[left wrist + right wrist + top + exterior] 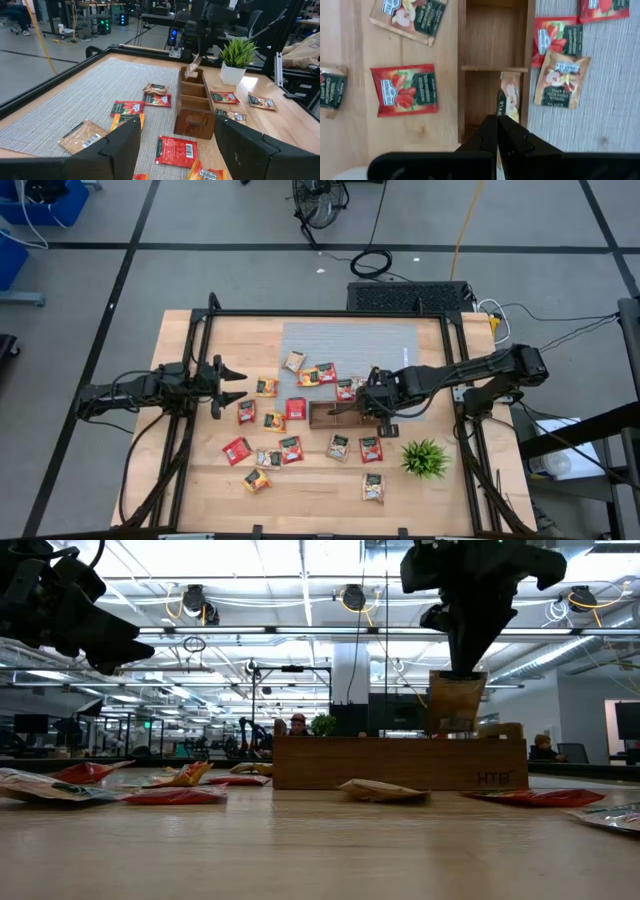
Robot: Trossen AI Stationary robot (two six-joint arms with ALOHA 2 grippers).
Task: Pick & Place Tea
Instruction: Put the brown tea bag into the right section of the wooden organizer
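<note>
Over at nine o'clock on the wooden table [190, 480], the left gripper [233, 383] is hovering above bare wood with its two fingers spread wide apart and nothing between them, pointing toward three o'clock at the scattered tea sachets. Those sachets are lying flat across the middle of the table, some on the grey mat [400, 340] and some on the bare wood: a red sachet [246, 412] is sitting just beyond the open fingers, another red one [237, 450] is lying toward seven o'clock of it, and a pale sachet [294, 361] is resting near twelve o'clock on the mat. Right of centre, the brown wooden tray [325, 416] is lying with its long side running from nine to three o'clock. The right gripper [497, 131] is hanging over the tray's three o'clock end with its fingers pressed together on a pale tea sachet [510, 97], which is hanging over the end compartment; in the low view the same sachet [456, 700] is hanging upright from the fingers, its lower edge dipping behind the tray wall. Toward five o'clock of the tray, a spiky green plant [425, 458] is standing in a white pot, with one more sachet [373, 488] lying at its eight o'clock.
</note>
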